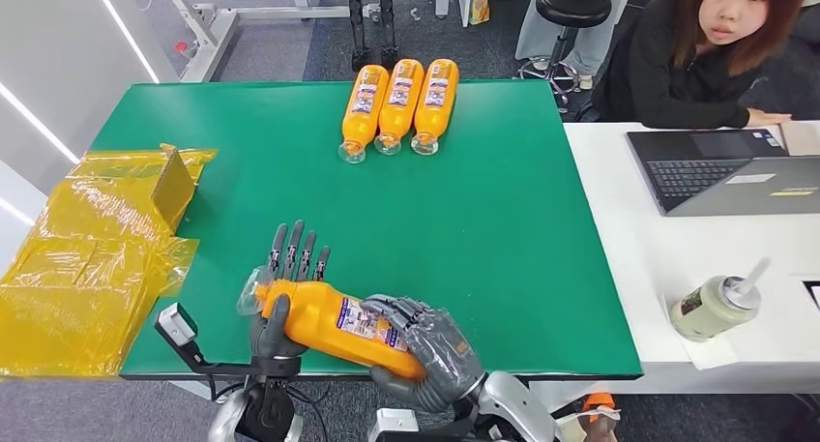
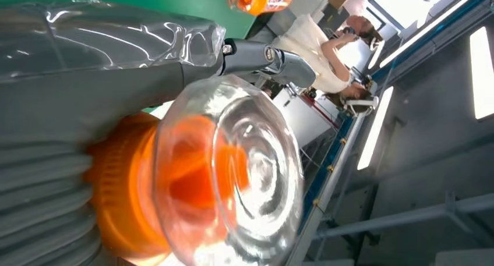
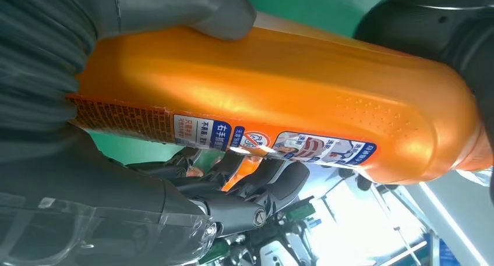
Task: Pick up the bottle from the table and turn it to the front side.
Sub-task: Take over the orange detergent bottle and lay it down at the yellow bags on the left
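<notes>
Right hand grips one orange bottle [image 1: 334, 324] (label up) | left hand [image 1: 280, 311] cap end | right hand [image 1: 430, 353] base

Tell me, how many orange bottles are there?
4. Three bottles lie side by side at the table's far edge; one bottle is held by the right hand near the robot.

Green table [image 1: 522, 268] on grey carpeted floor [image 1: 261, 45]; a white desk [image 1: 658, 268] is set against its right edge, a black stool [image 1: 574, 7] behind it, a white wall [image 1: 58, 36] to its left.
</notes>
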Controlling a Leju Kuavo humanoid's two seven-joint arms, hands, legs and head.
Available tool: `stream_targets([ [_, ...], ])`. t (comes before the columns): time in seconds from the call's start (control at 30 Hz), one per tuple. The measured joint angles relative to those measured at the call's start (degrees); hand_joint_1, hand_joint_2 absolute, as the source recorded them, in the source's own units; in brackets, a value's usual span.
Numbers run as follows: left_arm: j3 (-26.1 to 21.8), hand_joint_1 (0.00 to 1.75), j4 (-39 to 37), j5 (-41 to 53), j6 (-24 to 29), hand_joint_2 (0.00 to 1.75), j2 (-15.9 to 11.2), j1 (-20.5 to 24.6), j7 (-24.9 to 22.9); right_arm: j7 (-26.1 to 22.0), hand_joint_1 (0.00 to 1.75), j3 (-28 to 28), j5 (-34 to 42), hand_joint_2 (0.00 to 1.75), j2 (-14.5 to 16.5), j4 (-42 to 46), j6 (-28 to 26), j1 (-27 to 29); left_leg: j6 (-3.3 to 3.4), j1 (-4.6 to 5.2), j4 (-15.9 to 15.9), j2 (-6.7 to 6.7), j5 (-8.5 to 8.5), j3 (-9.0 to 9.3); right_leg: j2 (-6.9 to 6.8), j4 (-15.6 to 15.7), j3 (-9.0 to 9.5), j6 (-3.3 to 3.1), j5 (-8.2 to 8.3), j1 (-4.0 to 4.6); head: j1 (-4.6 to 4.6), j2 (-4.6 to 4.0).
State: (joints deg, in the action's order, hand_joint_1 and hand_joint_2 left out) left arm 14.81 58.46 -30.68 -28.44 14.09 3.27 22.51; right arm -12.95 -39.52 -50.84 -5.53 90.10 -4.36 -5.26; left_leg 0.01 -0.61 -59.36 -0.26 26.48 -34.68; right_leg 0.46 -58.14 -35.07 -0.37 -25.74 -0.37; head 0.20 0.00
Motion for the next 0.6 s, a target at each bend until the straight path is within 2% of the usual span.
stream_targets([
  [0.03,0.3,1.22,0.0,-0.5,-0.1,1.75,0.0,0.3,-0.2,0.1,1.75,0.0,-0.2,1.75,0.3,0.4,0.1,0.1,0.0,0.0,0.0,0.0,0.0,0.0,0.0,0.0,0.0,0.0,0.0,0.0,-0.01,0.0],
  [0.07,0.5,1.52,0.0,-0.9,-0.3,1.75,0.0,0.6,-0.3,0.2,1.75,0.0,-0.3,1.75,0.7,0.8,0.2,0.1,0.0,0.0,0.0,0.0,0.0,0.0,0.0,0.0,0.0,0.0,0.0,0.0,0.0,0.0],
  [0.13,1.0,1.67,0.0,-1.7,-0.7,1.75,0.0,1.2,-0.3,0.6,1.75,0.0,-0.7,1.75,1.3,1.7,0.6,0.1,0.0,0.0,0.0,0.0,-0.01,0.0,0.0,0.0,0.01,0.0,0.01,0.0,0.0,0.0],
  [0.23,1.7,1.73,0.0,-2.2,-1.3,1.75,0.0,2.3,-0.3,1.5,1.75,0.3,-1.3,1.75,2.3,2.9,1.2,0.0,0.0,0.0,0.0,0.0,-0.01,0.01,0.0,0.0,0.01,0.0,0.01,0.0,0.01,0.0],
  [0.6,3.4,1.75,-0.9,-3.5,-1.3,1.75,0.1,5.2,-1.4,3.5,1.75,1.4,-3.4,1.75,3.3,7.4,1.5,1.1,0.0,0.01,0.0,0.0,0.0,0.0,0.0,0.0,0.0,-0.01,0.01,0.0,0.0,0.0],
])
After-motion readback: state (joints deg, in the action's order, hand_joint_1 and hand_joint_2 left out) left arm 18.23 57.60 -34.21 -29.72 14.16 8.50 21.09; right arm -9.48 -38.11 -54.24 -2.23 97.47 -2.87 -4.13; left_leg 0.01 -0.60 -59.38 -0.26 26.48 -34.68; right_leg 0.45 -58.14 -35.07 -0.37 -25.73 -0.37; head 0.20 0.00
